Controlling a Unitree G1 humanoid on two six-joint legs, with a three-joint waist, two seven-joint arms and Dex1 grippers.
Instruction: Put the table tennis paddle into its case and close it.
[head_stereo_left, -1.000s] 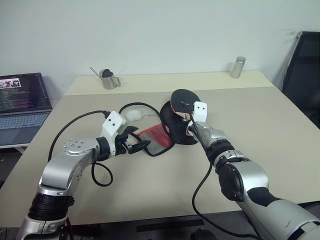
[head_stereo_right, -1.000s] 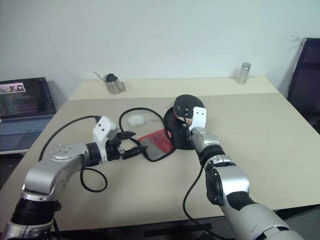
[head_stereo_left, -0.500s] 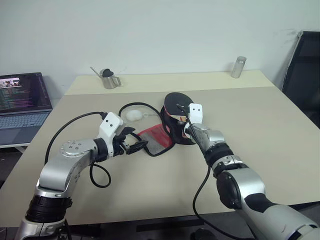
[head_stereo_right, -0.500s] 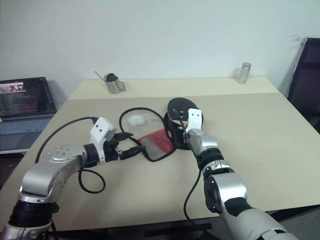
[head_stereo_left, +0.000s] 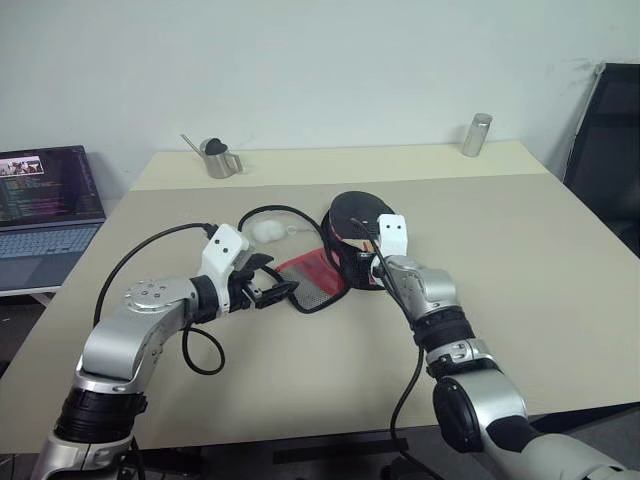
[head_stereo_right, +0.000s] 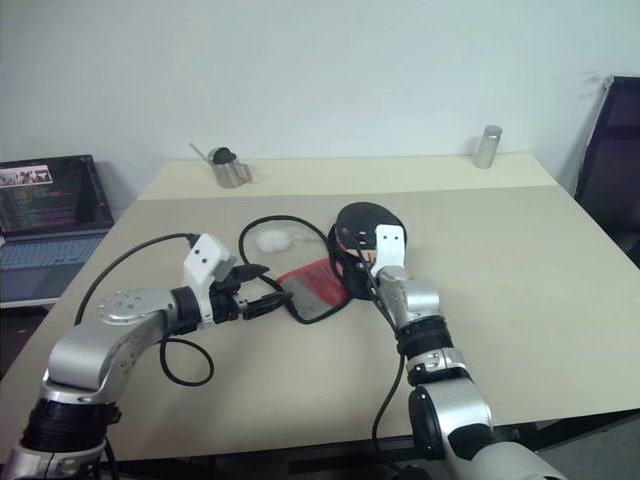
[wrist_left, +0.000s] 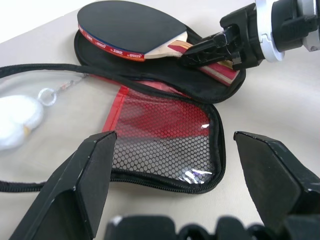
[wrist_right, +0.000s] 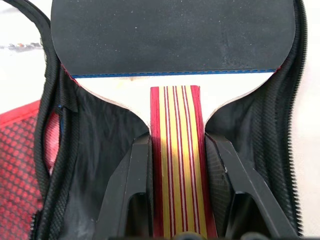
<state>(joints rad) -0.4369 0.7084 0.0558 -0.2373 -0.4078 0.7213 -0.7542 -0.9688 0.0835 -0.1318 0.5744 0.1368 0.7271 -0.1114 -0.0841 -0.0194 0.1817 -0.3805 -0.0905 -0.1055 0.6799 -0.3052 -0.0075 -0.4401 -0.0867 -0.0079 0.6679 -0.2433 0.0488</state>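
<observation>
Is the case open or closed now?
Open. The case lies unzipped on the table, its red mesh flap folded out flat. The right gripper holds the paddle by the handle over the black half.

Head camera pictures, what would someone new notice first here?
First, the paddle: the right gripper clamps its striped handle and holds its black face over the open case in the middle of the table. Next, the left gripper, fingers spread wide, sits just before the case's red mesh flap. A lit laptop stands off the table's left edge.
</observation>
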